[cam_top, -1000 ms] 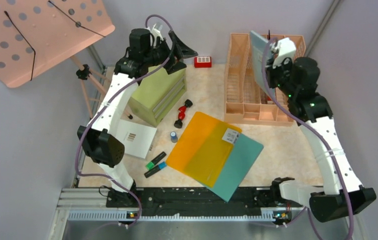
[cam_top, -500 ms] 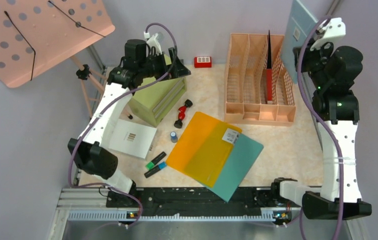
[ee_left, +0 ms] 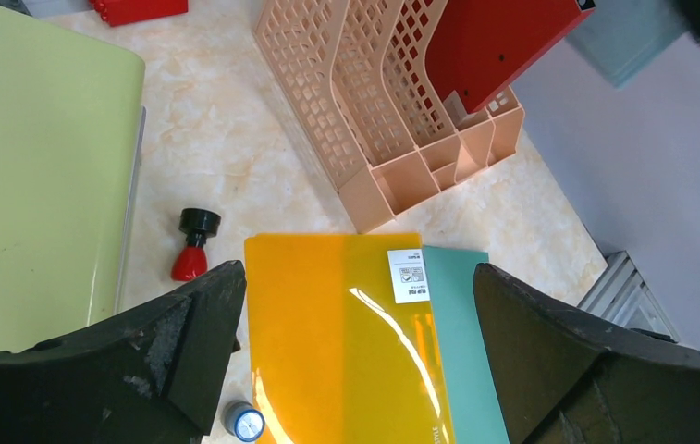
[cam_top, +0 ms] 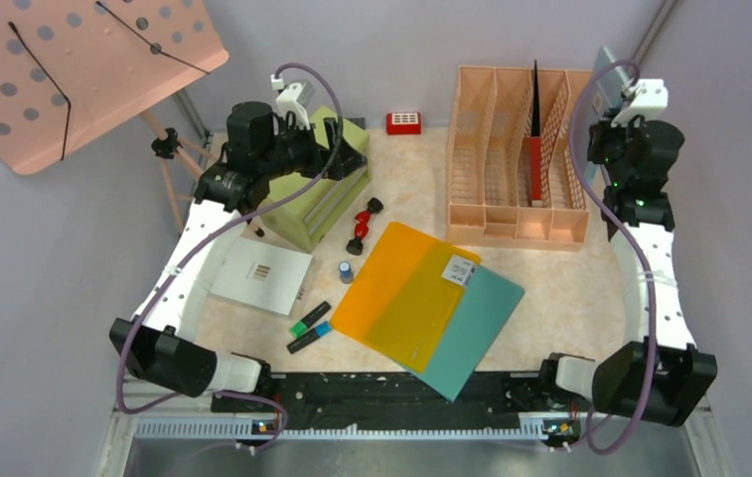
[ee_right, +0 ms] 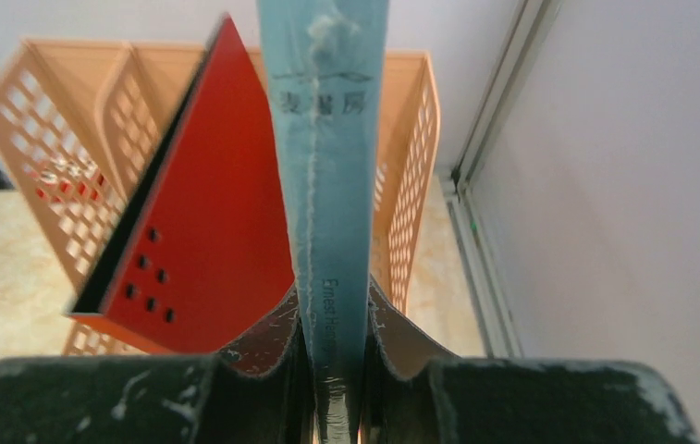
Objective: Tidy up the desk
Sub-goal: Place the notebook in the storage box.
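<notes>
The beige marble desk (cam_top: pixel 570 288) holds a peach file rack (cam_top: pixel 481 149) at the back right, with a red folder (cam_top: pixel 534 164) standing in one slot. My right gripper (cam_top: pixel 618 104) is shut on the spine of a thin light-blue book (ee_right: pixel 323 139). It holds the book upright just right of the rack (ee_right: pixel 50 120), beside the red folder (ee_right: pixel 207 203) and near the right wall. My left gripper (ee_left: pixel 357 277) is open and empty. It hovers over the green drawer cabinet (cam_top: pixel 302 204), looking down on an orange folder (ee_left: pixel 337 342).
The orange folder (cam_top: pixel 401 293) overlaps a teal folder (cam_top: pixel 476 328) at centre front. A red-and-black stamp (cam_top: pixel 362 224), a small blue-capped cylinder (cam_top: pixel 346 270), two highlighters (cam_top: pixel 309 328) and a white card (cam_top: pixel 262 273) lie left of them. A red box (cam_top: pixel 403 122) sits at the back. A peach perforated board (cam_top: pixel 74 60) stands at top left.
My right gripper carried the blue book from over the rack's right side out to the right, then lowered it beside the rack. My left arm drew back to the left.
</notes>
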Robot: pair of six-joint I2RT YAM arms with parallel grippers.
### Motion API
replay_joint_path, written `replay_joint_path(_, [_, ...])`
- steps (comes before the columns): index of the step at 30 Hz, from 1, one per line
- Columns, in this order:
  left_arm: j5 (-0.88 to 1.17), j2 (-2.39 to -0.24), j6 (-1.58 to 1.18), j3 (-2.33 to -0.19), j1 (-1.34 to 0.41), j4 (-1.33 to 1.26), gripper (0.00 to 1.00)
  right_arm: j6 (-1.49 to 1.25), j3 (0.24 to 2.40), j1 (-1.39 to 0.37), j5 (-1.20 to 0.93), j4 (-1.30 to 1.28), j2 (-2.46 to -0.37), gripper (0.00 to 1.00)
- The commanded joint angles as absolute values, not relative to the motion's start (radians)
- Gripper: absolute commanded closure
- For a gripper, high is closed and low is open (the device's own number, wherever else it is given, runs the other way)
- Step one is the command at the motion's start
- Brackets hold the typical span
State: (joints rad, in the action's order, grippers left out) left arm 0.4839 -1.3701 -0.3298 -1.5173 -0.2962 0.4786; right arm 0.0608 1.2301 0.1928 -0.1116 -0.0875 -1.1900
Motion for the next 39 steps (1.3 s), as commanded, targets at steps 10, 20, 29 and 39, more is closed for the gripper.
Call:
replay_joint_path(10, [0.513,-1.345,-0.321,-1.482,-0.301,0.377,0.02,0.089,1.026,0.199,-0.092,0.483,-1.306,1.0])
replay_joint_path(20, [0.522,-1.339,-0.329,-1.455,-0.3,0.33,0.02,0.056,0.924,0.204,-0.096,0.867,-1.526,1.0])
replay_joint_path(29, [0.515,-1.309,-0.33,-1.407,-0.3,0.297,0.02,0.018,0.82,0.206,-0.094,1.079,-1.651,1.0])
replay_joint_path(39, [0.524,-1.302,-0.351,-1.393,-0.301,0.279,0.02,0.015,0.842,0.206,-0.081,1.088,-1.736,1.0])
